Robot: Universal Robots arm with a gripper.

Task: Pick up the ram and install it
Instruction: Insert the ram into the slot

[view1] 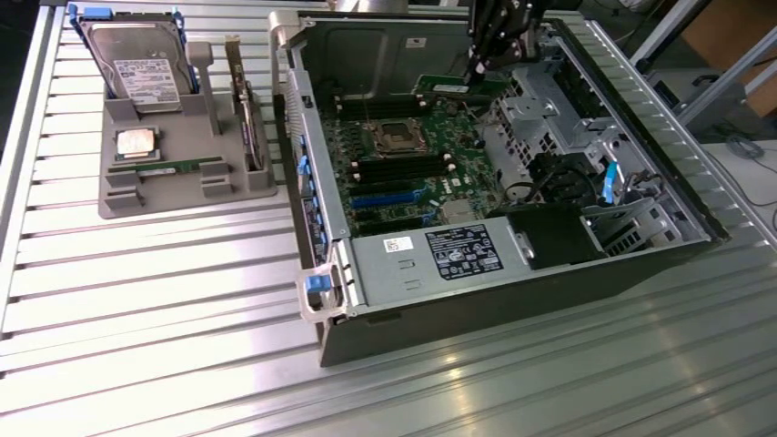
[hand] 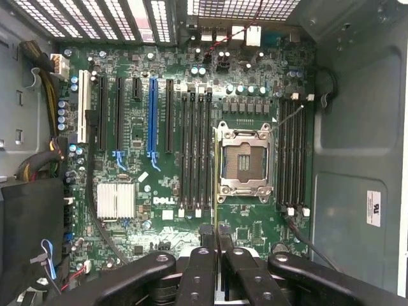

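The ram [view1: 457,88], a narrow green stick, hangs level inside the open computer case [view1: 680,205], over the far end of the motherboard [view1: 413,159]. My gripper [view1: 485,73] reaches down from above and is shut on the stick's top edge. In the wrist view the black fingers [hand: 207,237] stand almost together, and my gripper [hand: 215,231] looks straight down at the board. Empty black memory slots [hand: 197,153] lie on one side of the open processor socket [hand: 243,159], with more slots [hand: 293,153] on its other side. The stick is well above the slots and touches none.
At the exterior view's left, a grey holder [view1: 122,196] carries a hard drive [view1: 136,59], a silver processor chip [view1: 135,143], an upright expansion card [view1: 249,127] and another thin green stick [view1: 164,168]. Drive cages [view1: 540,105], cables and the power supply [view1: 443,255] crowd the case.
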